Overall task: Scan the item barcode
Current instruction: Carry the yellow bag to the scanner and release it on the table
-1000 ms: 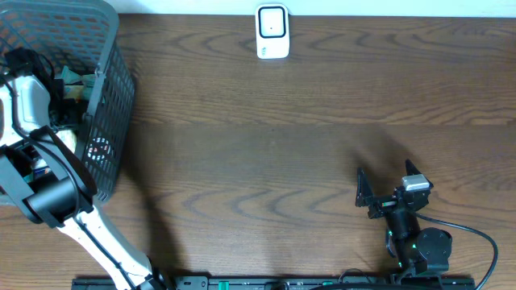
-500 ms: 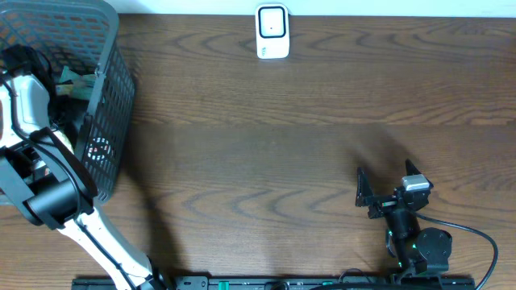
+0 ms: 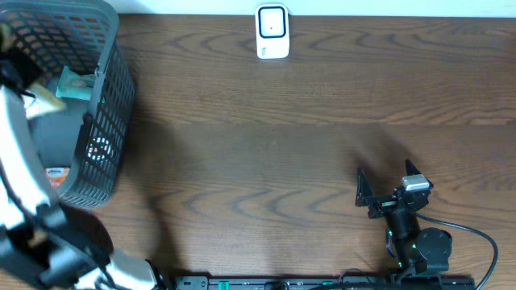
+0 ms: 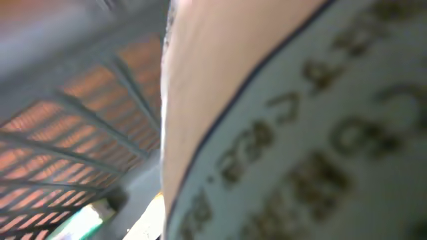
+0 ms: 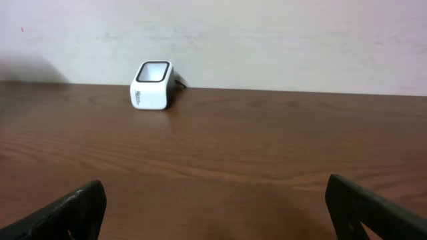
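The left arm (image 3: 18, 153) hangs over the grey mesh basket (image 3: 109, 97) at the back left corner of the bench (image 3: 282, 145). The left pincer is clenched but hidden from above. A cream packet (image 4: 300, 133) with blurred dark lettering fills the left wrist view, with basket mesh just behind it; it is gripped. The right pincer (image 3: 389, 187) rests released near the front edge, well apart from the white barcode scanner (image 3: 272, 32) at the back.
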